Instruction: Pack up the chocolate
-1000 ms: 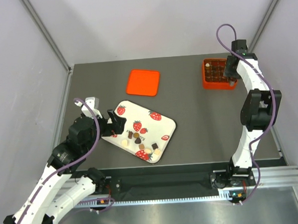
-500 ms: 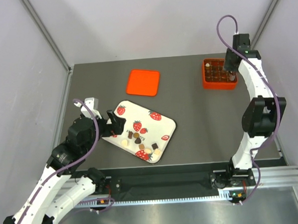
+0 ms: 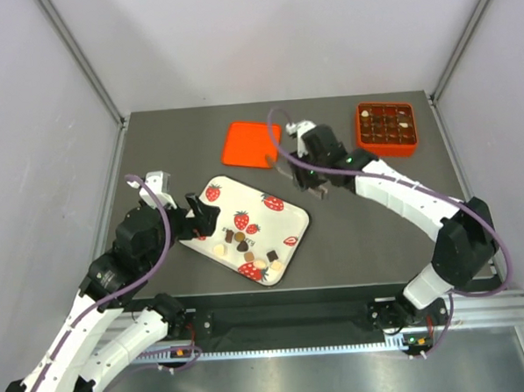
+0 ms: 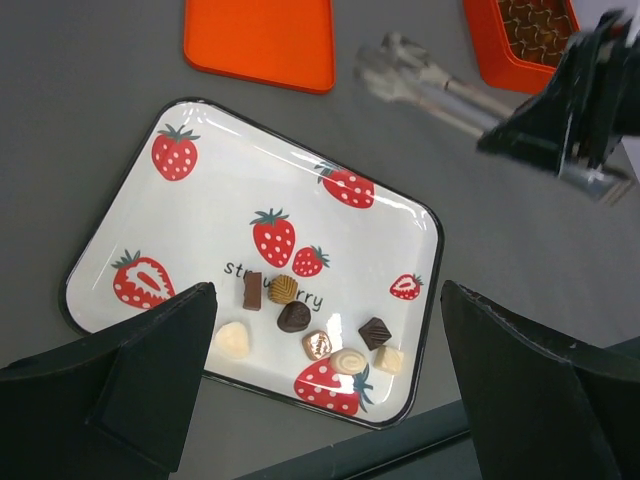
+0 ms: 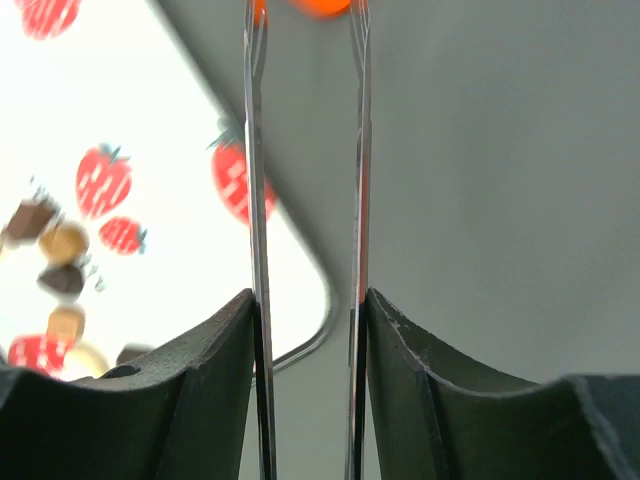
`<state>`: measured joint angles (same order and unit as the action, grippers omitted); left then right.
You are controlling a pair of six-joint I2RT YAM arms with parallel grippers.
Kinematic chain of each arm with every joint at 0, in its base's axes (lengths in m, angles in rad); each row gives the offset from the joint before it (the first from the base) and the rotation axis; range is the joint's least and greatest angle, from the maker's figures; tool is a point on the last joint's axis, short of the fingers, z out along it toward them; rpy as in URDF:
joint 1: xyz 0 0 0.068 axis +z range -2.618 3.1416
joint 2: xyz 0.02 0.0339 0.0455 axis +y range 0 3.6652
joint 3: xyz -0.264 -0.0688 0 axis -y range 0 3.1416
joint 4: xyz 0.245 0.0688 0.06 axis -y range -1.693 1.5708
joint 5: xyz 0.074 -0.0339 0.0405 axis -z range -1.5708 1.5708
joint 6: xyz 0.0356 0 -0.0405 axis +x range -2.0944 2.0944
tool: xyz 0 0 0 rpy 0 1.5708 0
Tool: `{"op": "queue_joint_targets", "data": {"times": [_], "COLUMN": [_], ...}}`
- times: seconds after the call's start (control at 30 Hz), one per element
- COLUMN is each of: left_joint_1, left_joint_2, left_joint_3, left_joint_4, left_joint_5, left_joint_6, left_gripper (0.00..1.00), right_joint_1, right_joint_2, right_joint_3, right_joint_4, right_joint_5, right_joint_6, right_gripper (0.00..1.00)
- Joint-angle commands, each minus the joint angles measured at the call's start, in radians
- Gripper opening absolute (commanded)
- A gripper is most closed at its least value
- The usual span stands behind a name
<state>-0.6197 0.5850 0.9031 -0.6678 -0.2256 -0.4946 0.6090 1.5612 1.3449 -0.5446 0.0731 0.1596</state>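
Observation:
Several small pieces of chocolate [image 3: 245, 248], dark, light brown and cream, lie at the near end of a white strawberry-print tray [image 3: 285, 214]. My left gripper [image 3: 202, 218] hovers over the tray's left side, open wide and holding nothing; the left wrist view shows the chocolate [image 4: 294, 317] between its fingers and below them. My right gripper [image 3: 310, 181] is shut on metal tongs [image 3: 284, 165] just past the tray's far right corner. In the right wrist view the tongs' two blades [image 5: 256, 200] stand apart with nothing between them, and the chocolate [image 5: 58, 268] is at the left.
An orange box [image 3: 386, 129] with a grid of cells, chocolate in several of them, stands at the back right. Its flat orange lid [image 3: 252, 144] lies at the back centre, close to the tongs' tips. Grey walls enclose the table.
My right arm has swung from over the orange box at the back right to the table's middle, carrying the tongs to the tray's far corner. The left arm has not moved.

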Motion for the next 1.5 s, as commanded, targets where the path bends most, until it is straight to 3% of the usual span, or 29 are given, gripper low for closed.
{"op": "queue_joint_targets", "data": {"times": [0.0,0.27,0.47,0.97,1.47], "left_joint_1": [0.002,0.002,0.003,0.002,0.002], "left_joint_2": [-0.011,-0.011,-0.028,-0.05,-0.053], "left_joint_3": [0.054,0.106,0.129,0.112,0.108], "left_joint_4": [0.004,-0.016,-0.018,-0.03,-0.027], "left_joint_5": [-0.014,-0.057,-0.093,-0.112,-0.12], "left_joint_6": [0.028,0.044,0.036,0.027,0.022], "left_gripper": [0.99,0.99,0.98,0.98,0.98], "right_joint_1": [0.122,0.374,0.466,0.506,0.506], "right_joint_2": [-0.095,-0.156,-0.135,-0.013,0.016], "right_joint_3": [-0.067,-0.301,-0.326,-0.283,-0.306], "right_joint_4": [0.109,0.287,0.328,0.313,0.364], "right_joint_5": [-0.032,-0.068,-0.056,-0.001,-0.019], "right_joint_6": [-0.023,-0.086,-0.083,-0.134,-0.112], "right_gripper": [0.45,0.47,0.49,0.51,0.43]}}
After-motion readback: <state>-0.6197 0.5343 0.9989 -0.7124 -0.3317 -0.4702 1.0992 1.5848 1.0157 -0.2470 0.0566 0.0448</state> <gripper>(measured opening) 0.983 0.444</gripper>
